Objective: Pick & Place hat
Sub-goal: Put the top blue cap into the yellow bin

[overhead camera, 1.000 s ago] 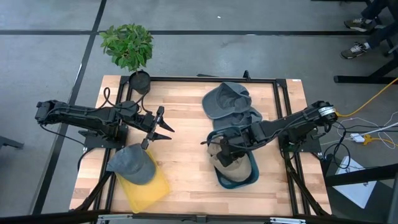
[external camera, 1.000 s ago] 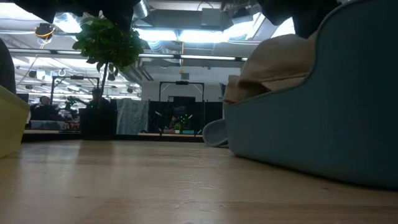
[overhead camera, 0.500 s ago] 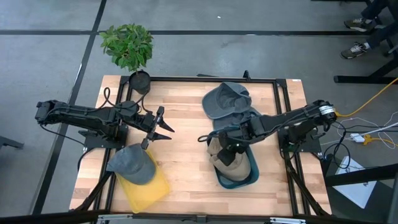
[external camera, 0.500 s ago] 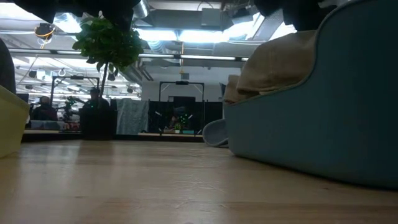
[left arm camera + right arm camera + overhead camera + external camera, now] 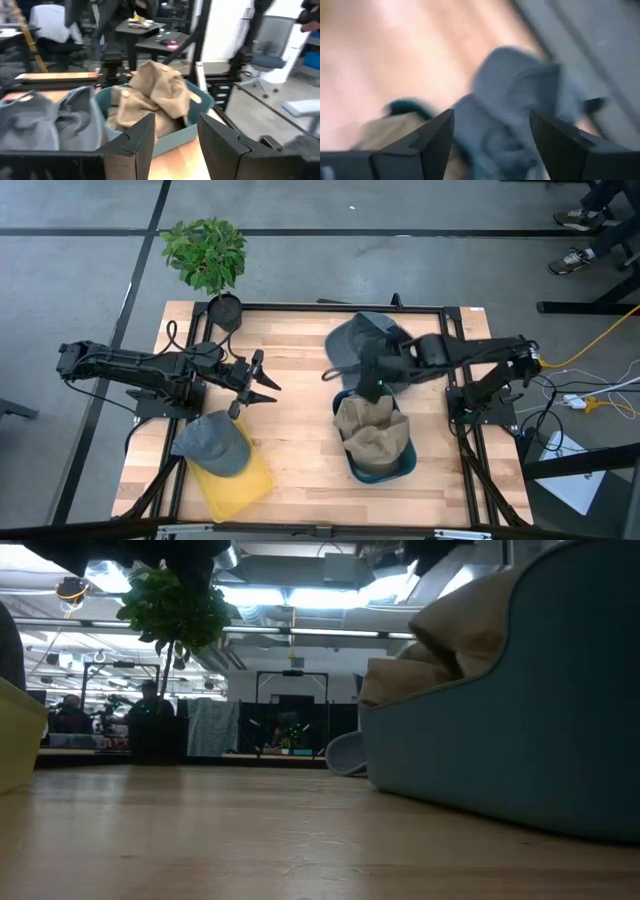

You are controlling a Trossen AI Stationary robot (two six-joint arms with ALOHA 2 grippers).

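Note:
A tan hat (image 5: 372,432) lies crumpled in the teal bin (image 5: 405,465) and rises above its rim (image 5: 465,625). My right gripper (image 5: 372,385) hangs open above the bin's far edge, next to a pile of grey hats (image 5: 362,338). Nothing is between its fingers; the right wrist view shows a grey hat (image 5: 520,95) beyond them. My left gripper (image 5: 268,383) waits open at the table's left middle and faces the bin (image 5: 165,142). Another grey hat (image 5: 212,443) rests on the far end of a yellow bin (image 5: 240,485).
A potted plant (image 5: 205,252) stands at the far left corner, its pot (image 5: 225,310) on the table's edge. Bare wood lies between the two bins. A dark frame runs around the table top.
My right gripper has let go of the tan hat, risen and drawn back toward the table's far edge, over the grey hats. The tan hat has settled into the teal bin, and its top stands a little higher and looser than before.

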